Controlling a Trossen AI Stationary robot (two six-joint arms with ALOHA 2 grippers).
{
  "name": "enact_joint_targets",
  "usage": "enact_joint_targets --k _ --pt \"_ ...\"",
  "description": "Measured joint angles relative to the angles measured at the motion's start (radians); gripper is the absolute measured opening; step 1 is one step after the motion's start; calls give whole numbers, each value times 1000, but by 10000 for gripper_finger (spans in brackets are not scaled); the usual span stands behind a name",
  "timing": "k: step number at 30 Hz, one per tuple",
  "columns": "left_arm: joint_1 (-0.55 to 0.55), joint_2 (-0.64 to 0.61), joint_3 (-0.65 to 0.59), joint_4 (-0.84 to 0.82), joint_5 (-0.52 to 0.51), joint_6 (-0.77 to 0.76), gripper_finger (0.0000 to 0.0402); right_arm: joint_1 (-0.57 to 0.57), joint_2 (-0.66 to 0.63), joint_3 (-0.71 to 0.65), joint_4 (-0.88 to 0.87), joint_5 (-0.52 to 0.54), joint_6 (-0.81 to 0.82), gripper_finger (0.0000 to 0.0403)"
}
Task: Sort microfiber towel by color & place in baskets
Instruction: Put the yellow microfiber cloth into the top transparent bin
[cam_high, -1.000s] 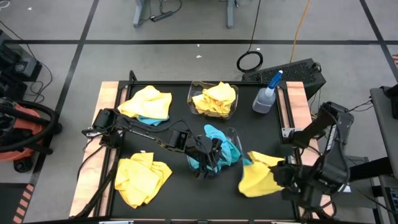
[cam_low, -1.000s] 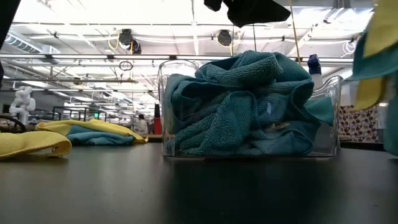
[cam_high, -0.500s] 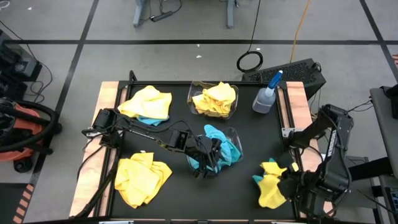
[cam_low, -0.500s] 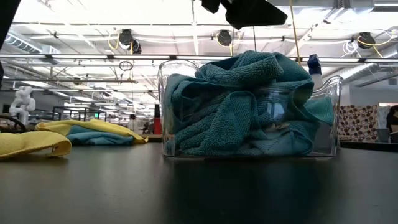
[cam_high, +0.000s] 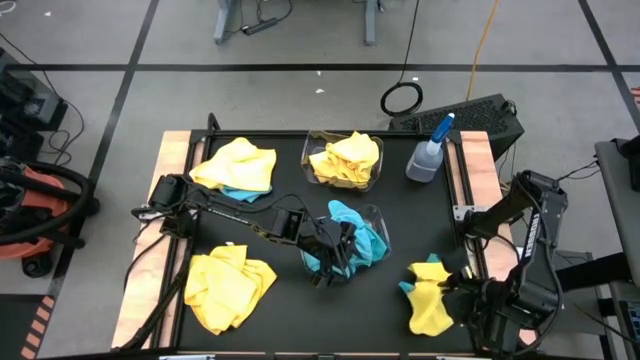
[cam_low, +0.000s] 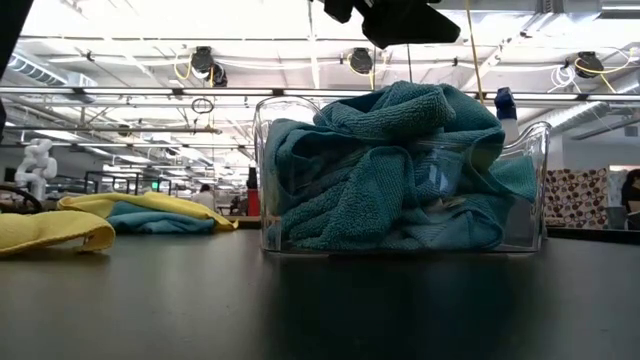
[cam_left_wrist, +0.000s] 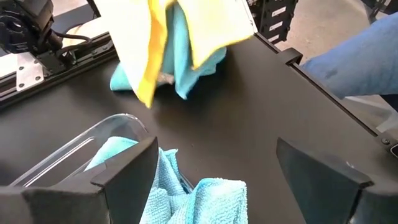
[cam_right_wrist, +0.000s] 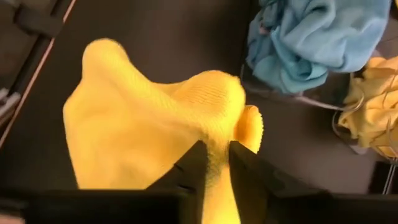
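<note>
Near the table's (cam_high: 420, 215) front left corner lies a pile of yellow towels (cam_high: 228, 286). Near the back left corner lies another yellow pile (cam_high: 237, 165) with a turquoise cloth under it. The left claw (cam_high: 333, 262) hangs over the middle of the table, its fingers wide apart and holding nothing, just above the basket (cam_low: 534, 200) that is full of turquoise towels (cam_low: 385, 170). Behind this basket, at the back edge, the second basket (cam_high: 310, 150) holds yellow towels (cam_high: 347, 159). A spray bottle (cam_high: 428, 152) stands near the back right corner. At the front right corner, the right claw (cam_right_wrist: 215, 163) pinches a yellow towel (cam_right_wrist: 149, 134) between its nearly closed fingers; the cloth hangs with a turquoise piece (cam_high: 405, 288) at its left side.
</note>
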Motion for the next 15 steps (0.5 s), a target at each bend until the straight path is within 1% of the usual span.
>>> enact_joint_targets --k 4,7,11,15 --pt "0 0 0 0 -12 0 334 0 0 0 43 18 16 107" --pt "0 0 0 -1 -13 0 334 0 0 0 78 22 17 131" --pt "-3 0 0 -3 -13 0 334 0 -2 -21 152 38 20 147" --pt "-7 0 0 -3 -13 0 334 -3 -2 -104 293 77 -22 150"
